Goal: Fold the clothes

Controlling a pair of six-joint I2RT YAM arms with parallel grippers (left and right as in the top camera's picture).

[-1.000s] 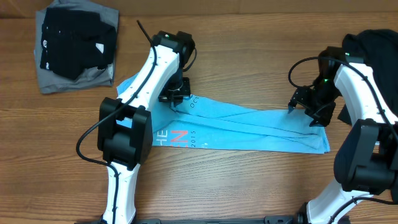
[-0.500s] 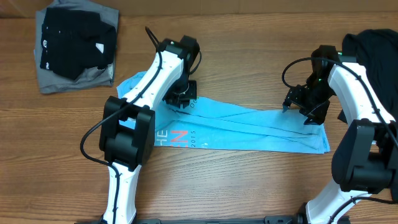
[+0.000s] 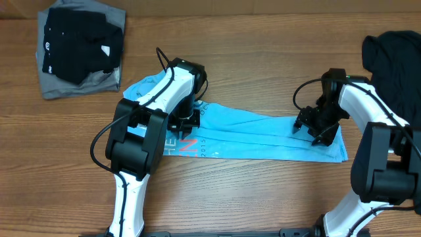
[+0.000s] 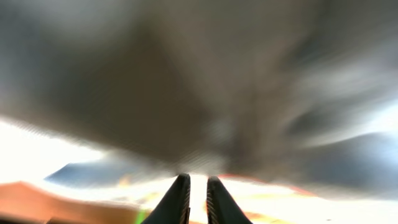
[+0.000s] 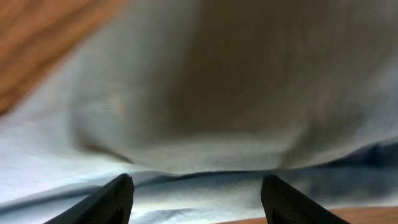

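Overhead, a light blue cotton T-shirt (image 3: pixel 263 131) is seen mid-bench; in wrist views the left gripper (image 4: pixel 197 179) is seen nearly pressed together and the right gripper (image 5: pixel 198 179) spread.

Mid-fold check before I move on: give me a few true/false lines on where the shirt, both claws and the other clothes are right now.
1. The blue T-shirt lies as a long strip across the table. True.
2. The right claw is shut. False: its fingers stand wide apart over the blue fabric.
3. A folded black garment sits on a grey garment at the far left. True.
4. The black heap lies beside the left arm. False: it is at the right edge, by the right arm.
5. The left claw is over bare wood. False: it is over the shirt's left part, near the lettering.
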